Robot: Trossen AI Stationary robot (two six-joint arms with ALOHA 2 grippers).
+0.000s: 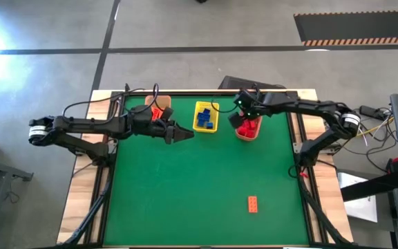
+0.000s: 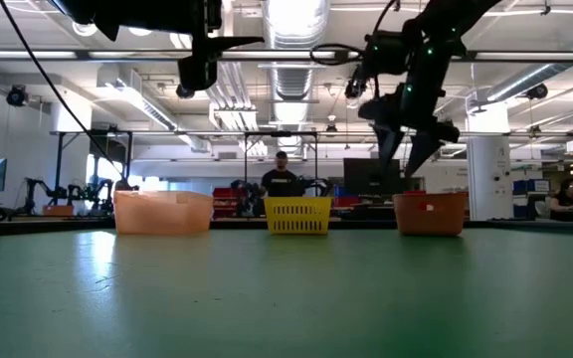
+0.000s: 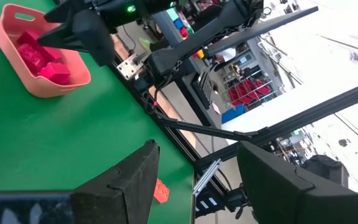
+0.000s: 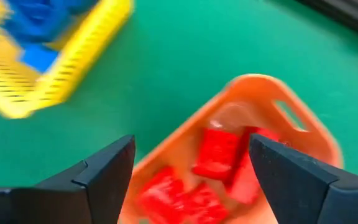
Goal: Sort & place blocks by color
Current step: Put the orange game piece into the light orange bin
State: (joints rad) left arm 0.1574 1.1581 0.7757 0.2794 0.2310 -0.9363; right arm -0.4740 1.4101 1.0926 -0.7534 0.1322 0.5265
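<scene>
Green bench [image 1: 185,194] w/ 3 baskets in a row along far edge: pale orange basket [image 1: 159,107] by the left arm, yellow basket [image 1: 204,116] w/ blue blocks [image 1: 203,120] in the middle, red-orange basket [image 1: 249,128] w/ red blocks [image 4: 215,155] on the right; one orange block [image 1: 253,203] lies alone near the front edge, well apart from the rest. Right gripper [image 4: 191,171] hangs directly over the red-orange basket, jaws spread wide, nothing held; left gripper [image 1: 184,133] is up off the bench between pale orange and yellow baskets, jaws apart, empty. Pale orange basket is partly covered by the left arm in high view, so its contents are hard to make out; a person stands in the room behind the yellow basket in low view.
</scene>
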